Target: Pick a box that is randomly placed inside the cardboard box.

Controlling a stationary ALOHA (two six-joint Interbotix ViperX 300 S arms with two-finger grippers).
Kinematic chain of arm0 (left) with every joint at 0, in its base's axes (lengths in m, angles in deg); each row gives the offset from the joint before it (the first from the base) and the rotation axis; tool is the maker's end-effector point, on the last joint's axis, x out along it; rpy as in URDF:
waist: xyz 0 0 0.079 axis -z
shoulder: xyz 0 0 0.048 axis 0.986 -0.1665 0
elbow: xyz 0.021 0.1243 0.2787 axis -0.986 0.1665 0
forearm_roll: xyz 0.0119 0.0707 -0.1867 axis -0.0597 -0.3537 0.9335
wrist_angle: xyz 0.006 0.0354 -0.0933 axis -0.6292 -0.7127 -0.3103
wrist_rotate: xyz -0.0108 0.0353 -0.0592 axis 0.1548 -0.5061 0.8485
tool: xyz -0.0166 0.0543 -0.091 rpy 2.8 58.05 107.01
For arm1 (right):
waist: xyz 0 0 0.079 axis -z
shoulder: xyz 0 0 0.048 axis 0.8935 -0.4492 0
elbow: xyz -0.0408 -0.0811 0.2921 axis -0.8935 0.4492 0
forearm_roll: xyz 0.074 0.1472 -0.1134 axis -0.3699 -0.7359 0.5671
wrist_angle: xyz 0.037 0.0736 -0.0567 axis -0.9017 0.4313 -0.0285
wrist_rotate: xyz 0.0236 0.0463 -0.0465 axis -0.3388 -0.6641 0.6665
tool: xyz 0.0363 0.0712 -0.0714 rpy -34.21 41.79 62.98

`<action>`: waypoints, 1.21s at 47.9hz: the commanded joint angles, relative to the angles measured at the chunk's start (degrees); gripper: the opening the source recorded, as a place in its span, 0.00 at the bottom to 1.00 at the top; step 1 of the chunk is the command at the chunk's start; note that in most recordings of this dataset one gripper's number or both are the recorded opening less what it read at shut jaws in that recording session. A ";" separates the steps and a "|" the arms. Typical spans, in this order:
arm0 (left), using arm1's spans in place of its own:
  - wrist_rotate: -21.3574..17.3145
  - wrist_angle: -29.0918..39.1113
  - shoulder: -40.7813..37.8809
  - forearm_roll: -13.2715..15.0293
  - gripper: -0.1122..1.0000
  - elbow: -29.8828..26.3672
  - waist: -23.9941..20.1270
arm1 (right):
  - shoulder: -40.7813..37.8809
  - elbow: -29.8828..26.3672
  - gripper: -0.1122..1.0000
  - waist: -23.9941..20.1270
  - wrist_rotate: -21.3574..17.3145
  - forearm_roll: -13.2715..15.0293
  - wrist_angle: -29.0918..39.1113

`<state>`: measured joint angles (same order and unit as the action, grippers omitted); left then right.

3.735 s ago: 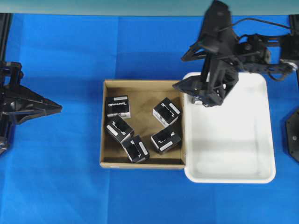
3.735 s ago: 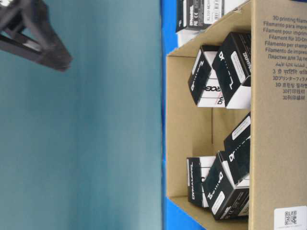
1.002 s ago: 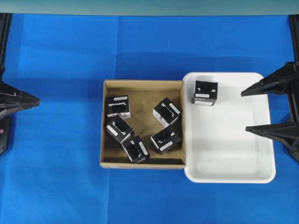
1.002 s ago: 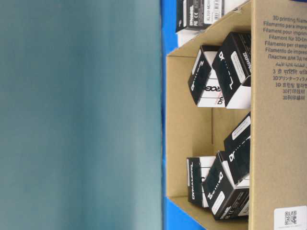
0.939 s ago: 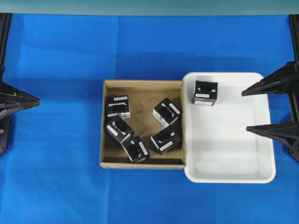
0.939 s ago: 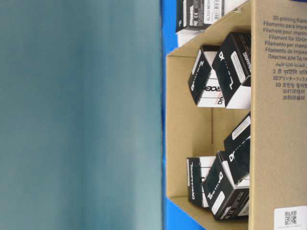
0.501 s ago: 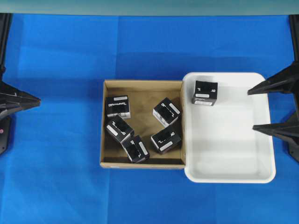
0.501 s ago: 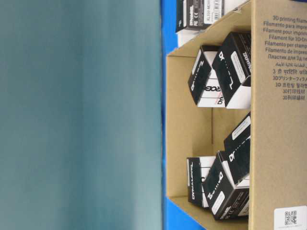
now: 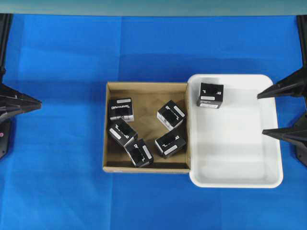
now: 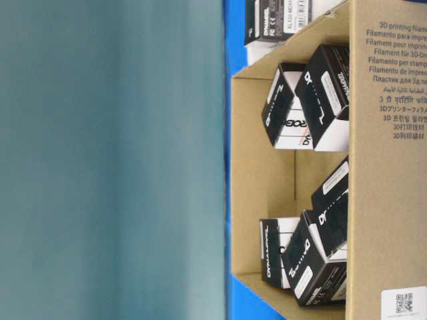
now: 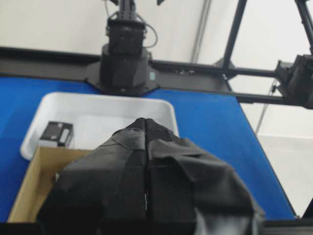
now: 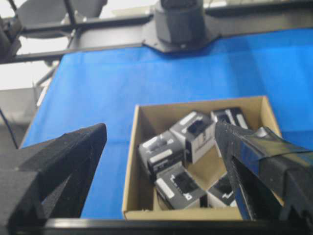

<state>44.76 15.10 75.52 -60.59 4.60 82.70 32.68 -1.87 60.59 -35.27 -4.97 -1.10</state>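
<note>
At the right edge of the bench in the overhead view, the right gripper (image 9: 284,110) stands with its jaws wide apart and holds nothing. Its fingertips reach in over the right rim of the white tray (image 9: 268,143). One black box (image 9: 210,95) lies in the tray's far left corner, just beside the wall of the cardboard box (image 9: 145,86). Five more black boxes remain inside the cardboard box, lying at mixed angles; none is held. The nearest to the right gripper is the one (image 9: 170,143) at the near right of the cardboard box, with its long axis skewed to the walls. It lies to the left of that gripper, across most of the tray. The left gripper (image 11: 145,128) is closed, jaws together, at the left edge of the bench, well apart from the cardboard box.
</note>
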 commanded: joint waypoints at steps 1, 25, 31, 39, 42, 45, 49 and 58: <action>-0.09 -0.62 -0.53 -0.09 0.04 -0.62 0.00 | 0.18 -0.26 1.00 -0.18 0.18 -0.09 -1.14; -0.26 -0.53 -0.26 -0.09 0.04 -0.70 0.00 | 2.11 0.44 1.00 -0.18 0.18 -0.09 -1.41; -0.26 -0.62 -0.26 -0.18 0.04 -0.70 -0.09 | 2.02 0.62 1.00 -0.18 0.18 -0.09 -1.41; -0.26 -0.53 -0.35 -0.18 0.04 -0.70 -0.09 | 2.02 0.62 1.00 -0.18 0.18 -0.09 -1.41; -0.26 -0.53 -0.26 -0.18 0.04 -0.70 -0.09 | 2.11 0.62 1.00 -0.18 0.18 -0.09 -1.41; -0.26 -0.53 -0.26 -0.09 0.04 -0.70 -0.18 | 2.11 0.62 1.00 -0.18 0.18 -0.09 -1.41; -0.26 -0.53 -0.26 -0.09 0.04 -0.62 -0.26 | 2.11 0.79 1.00 -0.18 0.18 -0.09 -1.41; -0.26 -0.53 -0.26 -0.09 0.04 -0.62 -0.62 | 2.11 0.79 1.00 -0.18 0.18 -0.09 -1.41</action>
<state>44.59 15.01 75.52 -60.59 4.69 82.26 34.96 -0.73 60.41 -35.18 -5.06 -1.89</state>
